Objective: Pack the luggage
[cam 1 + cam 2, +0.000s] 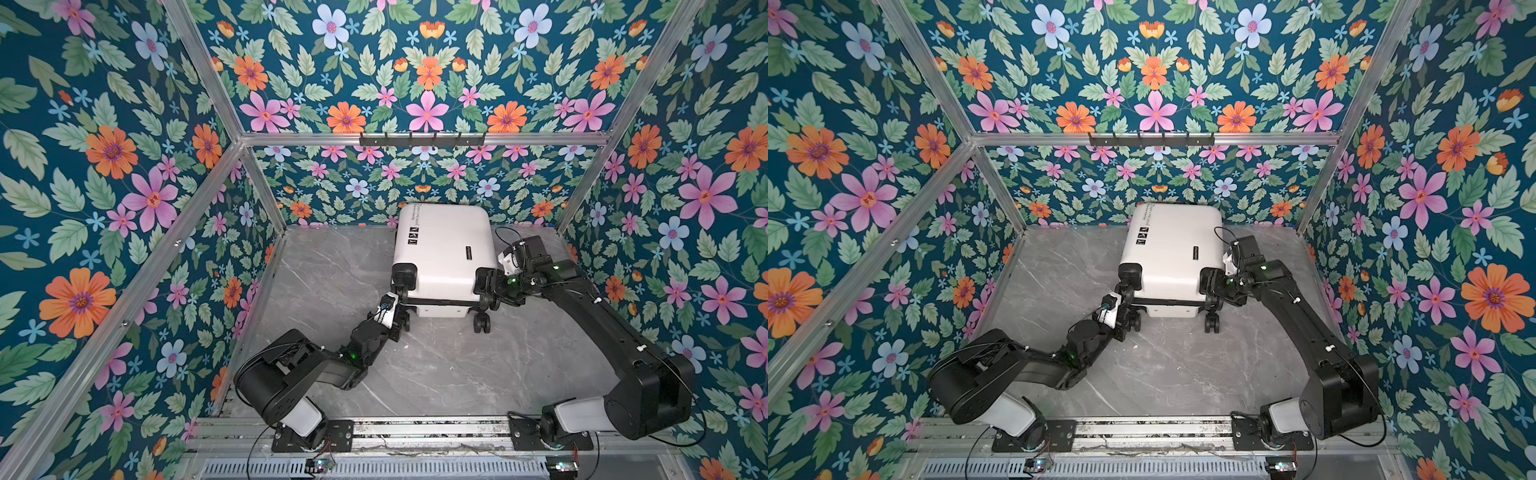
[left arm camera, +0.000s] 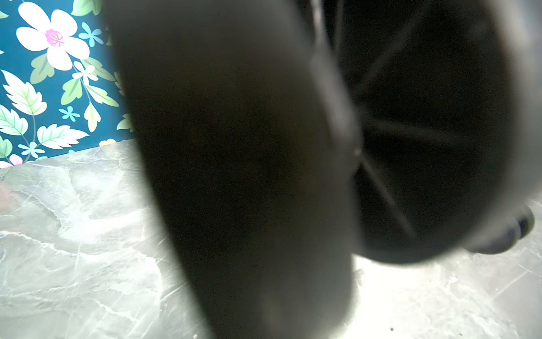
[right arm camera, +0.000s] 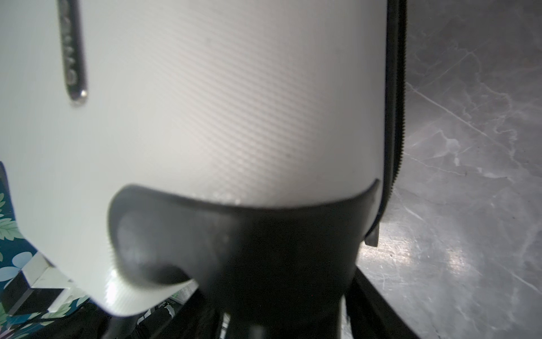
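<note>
The grey marble counter (image 1: 449, 374) fills the lower middle of both top views. Your left claw (image 1: 401, 298) is closed at the near-left wheel corner of the luggage (image 1: 446, 249). Your right claw (image 1: 485, 286) sits against the near-right wheel housing, and I cannot tell whether it grips. The white luggage lies shut but unzipped at centre frame, so its contents are hidden, with its far end by the floral wall (image 1: 424, 174).

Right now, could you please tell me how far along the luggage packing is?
Nearly done, by the look of it: the luggage lies with its shells together on the table, nothing loose around it. In hand: the left fingers, shut, and the right fingers are at its wheel-end corners. Left: the zipper is still to be closed.
</note>
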Tool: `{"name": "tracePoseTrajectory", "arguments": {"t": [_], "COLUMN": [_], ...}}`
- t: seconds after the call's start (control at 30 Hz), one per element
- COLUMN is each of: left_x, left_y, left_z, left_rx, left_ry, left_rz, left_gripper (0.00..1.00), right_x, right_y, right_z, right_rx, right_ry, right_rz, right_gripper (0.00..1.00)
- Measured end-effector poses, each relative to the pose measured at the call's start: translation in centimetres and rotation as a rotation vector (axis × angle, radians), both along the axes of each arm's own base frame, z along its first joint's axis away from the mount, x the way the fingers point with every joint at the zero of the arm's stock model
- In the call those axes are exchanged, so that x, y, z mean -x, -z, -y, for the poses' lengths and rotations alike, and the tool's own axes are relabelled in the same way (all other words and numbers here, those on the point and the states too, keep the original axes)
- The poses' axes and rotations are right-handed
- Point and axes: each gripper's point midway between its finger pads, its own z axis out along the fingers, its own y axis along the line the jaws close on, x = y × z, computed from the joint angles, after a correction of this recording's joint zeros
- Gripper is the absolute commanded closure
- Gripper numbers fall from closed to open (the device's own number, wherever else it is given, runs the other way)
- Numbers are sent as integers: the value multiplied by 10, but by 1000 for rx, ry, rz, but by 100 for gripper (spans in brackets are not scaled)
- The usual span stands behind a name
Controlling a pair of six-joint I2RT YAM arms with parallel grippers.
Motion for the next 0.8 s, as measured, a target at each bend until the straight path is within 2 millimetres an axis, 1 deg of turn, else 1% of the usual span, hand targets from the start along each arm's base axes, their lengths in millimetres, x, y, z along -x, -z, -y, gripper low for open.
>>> {"name": "tracePoseTrajectory", "arguments": {"t": [0.07,0.2,0.3,0.4,0.6,0.8], "left_x": [0,1,3,6,16,26], "left_y": [0,-1,-3,-6,-14,-22], "left_z": [0,0,-1,-4,-12,2], "left_rx": [1,5,8,15,2,-14], "left_ry": [3,7,4,-8,-57,-41], "left_rz": [-1,-9,-24,-49,-69,-67], "left_gripper": [100,100,100,100,100,100], "right_x": [-1,-2,-2,0,13,21], "right_y": [1,0,1,-1,-13,-14], "right_z": [-1,-3,-6,-12,-34,-51], "right_rx": [-1,-16,-38,-79,-95,-111], "right_ry": [-3,-5,8,44,103,158], "right_rz": [-4,-8,-26,-57,-73,-106], "right_gripper": [65,100,100,100,100,100]}}
